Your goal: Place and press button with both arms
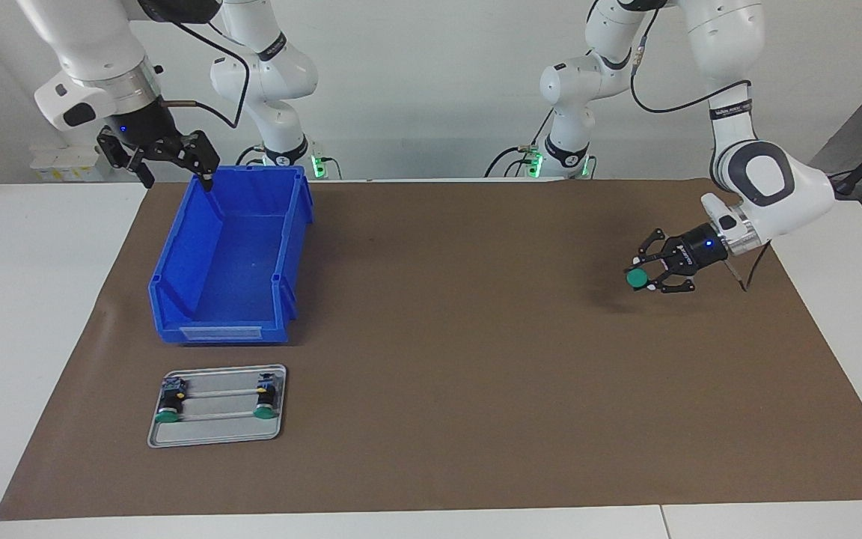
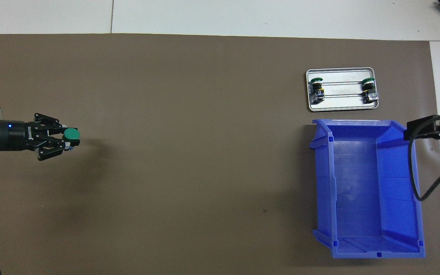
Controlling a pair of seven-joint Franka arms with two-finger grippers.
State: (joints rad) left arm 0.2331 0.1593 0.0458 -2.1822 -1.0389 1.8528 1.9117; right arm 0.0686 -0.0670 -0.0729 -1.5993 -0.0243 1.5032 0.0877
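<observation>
Left end effector over brown mat toward left arm's end, grasping button; long axis tilted, green cap outward. Right end effector released above blue bin, waiting.

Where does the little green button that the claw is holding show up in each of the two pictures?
Facing view: the button sits in the left gripper, over the brown mat at the picture's right.
Overhead view: the same button, at the picture's left edge.
Shared landmark: the blue bin, at the right arm's end.
</observation>
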